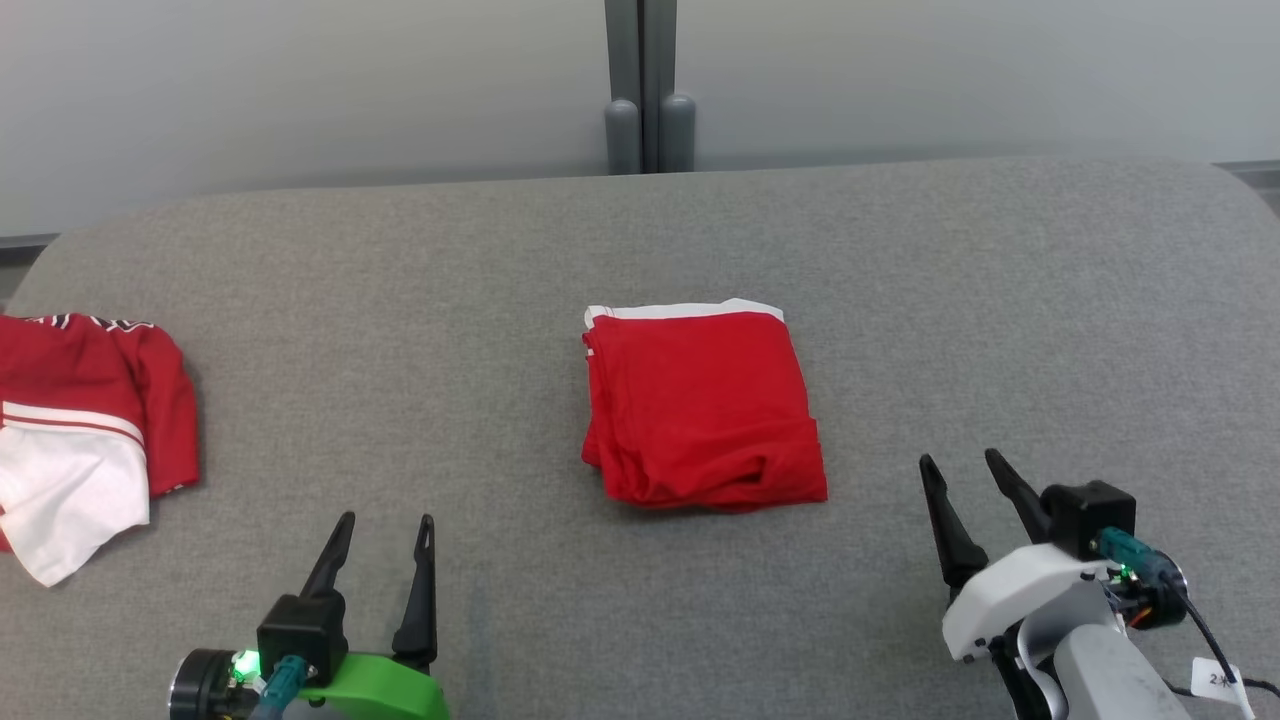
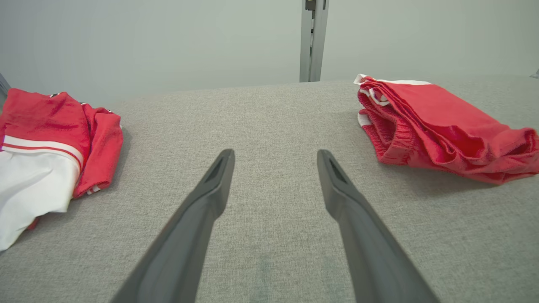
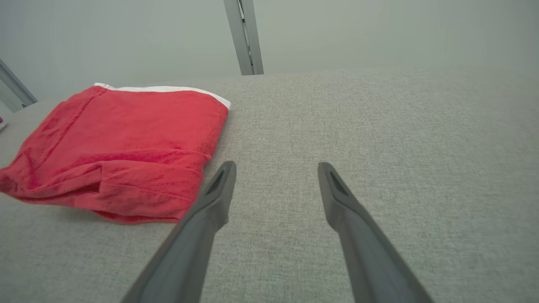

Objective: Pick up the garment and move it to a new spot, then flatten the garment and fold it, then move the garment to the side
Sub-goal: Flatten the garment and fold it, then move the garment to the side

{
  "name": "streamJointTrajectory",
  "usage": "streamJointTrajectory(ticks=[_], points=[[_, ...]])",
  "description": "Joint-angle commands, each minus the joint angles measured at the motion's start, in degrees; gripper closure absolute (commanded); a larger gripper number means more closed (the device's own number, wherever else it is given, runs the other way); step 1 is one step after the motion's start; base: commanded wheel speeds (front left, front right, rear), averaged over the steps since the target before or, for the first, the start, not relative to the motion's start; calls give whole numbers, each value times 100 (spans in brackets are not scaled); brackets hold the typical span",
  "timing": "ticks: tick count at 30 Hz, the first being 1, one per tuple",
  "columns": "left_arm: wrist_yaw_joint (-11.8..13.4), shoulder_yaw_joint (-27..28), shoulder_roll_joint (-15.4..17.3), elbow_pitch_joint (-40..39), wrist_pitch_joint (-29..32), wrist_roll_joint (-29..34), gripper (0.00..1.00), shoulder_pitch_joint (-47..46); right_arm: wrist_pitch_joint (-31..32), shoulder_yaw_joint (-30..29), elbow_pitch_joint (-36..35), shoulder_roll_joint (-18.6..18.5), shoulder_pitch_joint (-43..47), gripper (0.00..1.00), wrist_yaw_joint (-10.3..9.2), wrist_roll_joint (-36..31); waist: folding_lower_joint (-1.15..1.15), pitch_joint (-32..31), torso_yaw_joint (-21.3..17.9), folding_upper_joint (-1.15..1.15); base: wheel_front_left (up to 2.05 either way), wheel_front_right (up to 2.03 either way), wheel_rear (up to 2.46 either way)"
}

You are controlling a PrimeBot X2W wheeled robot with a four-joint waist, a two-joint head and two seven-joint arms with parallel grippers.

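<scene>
The red garment (image 1: pixel 703 405) lies folded into a compact rectangle at the middle of the grey padded table (image 1: pixel 900 280), a white band along its far edge and its near edge somewhat rumpled. A second garment (image 1: pixel 85 430), red and white, lies loosely crumpled at the table's left edge, well apart from the first. The left gripper (image 1: pixel 388 517) at lower left and the right gripper (image 1: pixel 958 456) at lower right both have their fingers spread, nothing between them, neither touching cloth.
</scene>
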Motion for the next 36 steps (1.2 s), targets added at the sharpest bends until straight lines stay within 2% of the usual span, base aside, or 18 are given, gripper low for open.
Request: streamJointTrajectory(ticks=[1, 8, 16, 21, 26, 30, 31, 32, 33, 34, 36], points=[[16, 16, 17, -82, -4, 86, 0, 132, -10, -88, 38, -19, 200, 0, -6, 25, 0, -15, -15, 0, 0, 0, 0], [55, 19, 1, -119, -4, 136, 0, 168, -10, -47, 49, -19, 234, 0, -6, 72, 0, 36, 8, 0, 0, 0, 0], [25, -137, -4, -102, -3, -139, 0, -239, -10, 270, 155, -23, -519, 0, -6, 153, 0, 565, 248, 0, 0, 0, 0], [14, -299, -2, -113, -3, -259, 0, -530, -10, 521, 509, -22, -1317, 0, -6, 231, 0, 1003, 502, 0, 0, 0, 0], [4, -411, -3, -108, -3, -359, 0, -755, -9, 673, 1109, -22, -2013, 0, -6, 7, 0, 1326, 746, 0, 0, 0, 0], [5, -543, -3, -142, -3, -423, 0, -861, -10, 555, 1736, -30, -2382, 0, -6, -188, 0, 1484, 897, 0, 0, 0, 0], [4, -563, -3, -138, -3, -415, 0, -872, -10, 467, 1895, -30, -2454, 50, -6, -221, 0, 1501, 921, 0, 0, 0, 0], [4, -576, -3, -135, -3, -414, 0, -881, -11, 398, 1991, -26, -2500, 66, -6, -249, 0, 1514, 935, 0, 0, 0, 0], [4, -593, -3, -131, -4, -418, 0, -890, -10, 318, 2119, -23, -2523, 89, -6, -262, 0, 1522, 948, 0, 0, 0, 0], [3, -607, -3, -127, -4, -419, 0, -895, -8, 290, 2213, -22, -2527, 100, -6, -244, 0, 1524, 955, 0, 0, 0, 0], [3, -610, -4, -117, -4, -420, 0, -898, 3, 294, 2376, -21, -2507, 100, -6, -132, 0, 1518, 948, 0, 0, 0, 0]])
